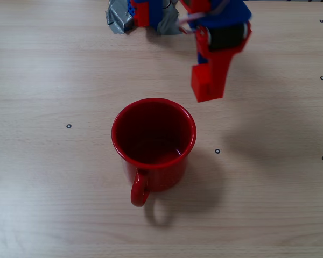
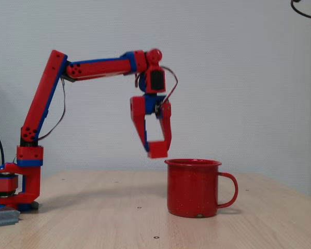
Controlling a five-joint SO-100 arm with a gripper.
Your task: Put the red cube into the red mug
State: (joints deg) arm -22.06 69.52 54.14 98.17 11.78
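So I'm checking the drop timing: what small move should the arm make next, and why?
Probably carry the small bright red plastic cube sideways until it is over the large glossy red enamel mug. The gripper holds it above rim height, but the overhead fixed view shows the cube beyond the mug's rim, not over the opening.

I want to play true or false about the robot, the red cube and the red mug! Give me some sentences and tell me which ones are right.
1. The red cube is held in the gripper, up in the air. True.
2. The cube is already inside the red mug. False: in the top-down fixed view the mug holds no cube.
3. The mug is lying on its side. False: it stands upright on the table.
4. In the side fixed view, the mug's handle points right, away from the arm's base. True.
5. The cube is higher than the mug's rim. True.
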